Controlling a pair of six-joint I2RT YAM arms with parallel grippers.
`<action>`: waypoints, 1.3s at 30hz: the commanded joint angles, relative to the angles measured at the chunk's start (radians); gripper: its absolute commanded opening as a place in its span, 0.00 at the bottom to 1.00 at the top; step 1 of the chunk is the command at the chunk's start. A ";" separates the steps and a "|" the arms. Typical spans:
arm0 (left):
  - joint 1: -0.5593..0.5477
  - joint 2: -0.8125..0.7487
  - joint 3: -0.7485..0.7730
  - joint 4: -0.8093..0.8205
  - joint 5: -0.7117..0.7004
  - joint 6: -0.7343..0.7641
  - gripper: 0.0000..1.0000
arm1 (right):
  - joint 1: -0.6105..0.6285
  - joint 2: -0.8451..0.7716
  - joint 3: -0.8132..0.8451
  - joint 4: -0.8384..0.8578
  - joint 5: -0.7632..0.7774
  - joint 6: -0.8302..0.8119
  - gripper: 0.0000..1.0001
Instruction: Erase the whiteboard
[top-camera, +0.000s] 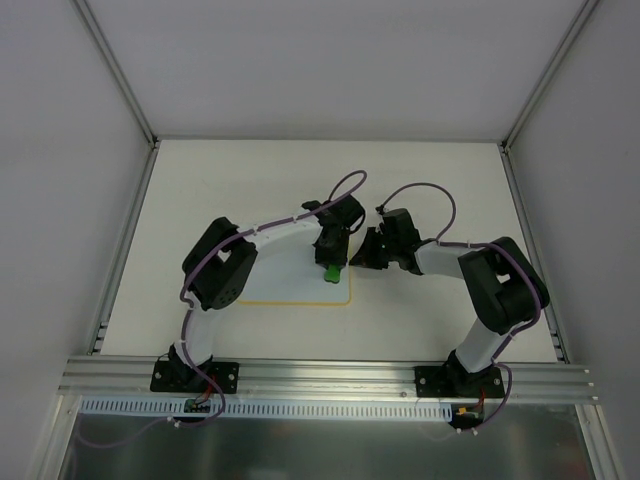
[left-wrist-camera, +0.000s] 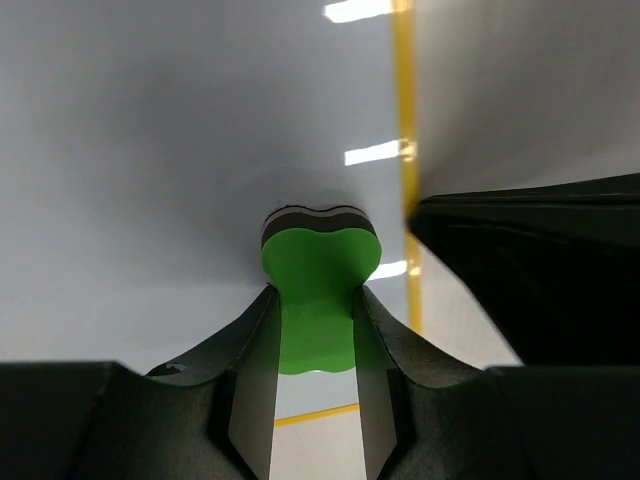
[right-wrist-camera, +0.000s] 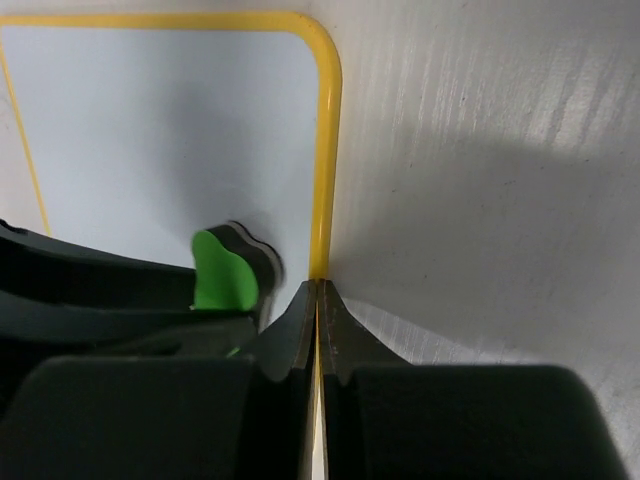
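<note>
The whiteboard (top-camera: 285, 285) lies flat in the middle of the table, white with a thin yellow border. No drawing shows on its visible parts. My left gripper (top-camera: 332, 262) is shut on the green eraser (top-camera: 333, 272) and holds it pad-down on the board near the right edge. In the left wrist view the eraser (left-wrist-camera: 318, 275) sits between my fingers (left-wrist-camera: 250, 370), touching the whiteboard (left-wrist-camera: 150, 150). My right gripper (right-wrist-camera: 317, 287) is shut, its tips resting on the board's right yellow border (right-wrist-camera: 327, 150). The eraser also shows in the right wrist view (right-wrist-camera: 222, 270).
White walls with metal posts (top-camera: 120, 70) close in the table on three sides. A metal rail (top-camera: 330, 375) runs along the near edge by the arm bases. My right gripper's body (left-wrist-camera: 540, 270) stands close to the right of the eraser.
</note>
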 joint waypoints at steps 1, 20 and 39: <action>-0.033 0.077 0.068 -0.014 0.059 0.016 0.00 | 0.006 0.051 -0.033 -0.126 0.102 -0.034 0.00; 0.424 -0.251 -0.214 -0.026 -0.070 0.114 0.00 | 0.006 0.015 -0.030 -0.149 0.114 -0.057 0.08; 0.858 -0.069 -0.012 -0.028 -0.018 0.233 0.00 | -0.006 -0.566 0.033 -0.494 0.357 -0.257 0.99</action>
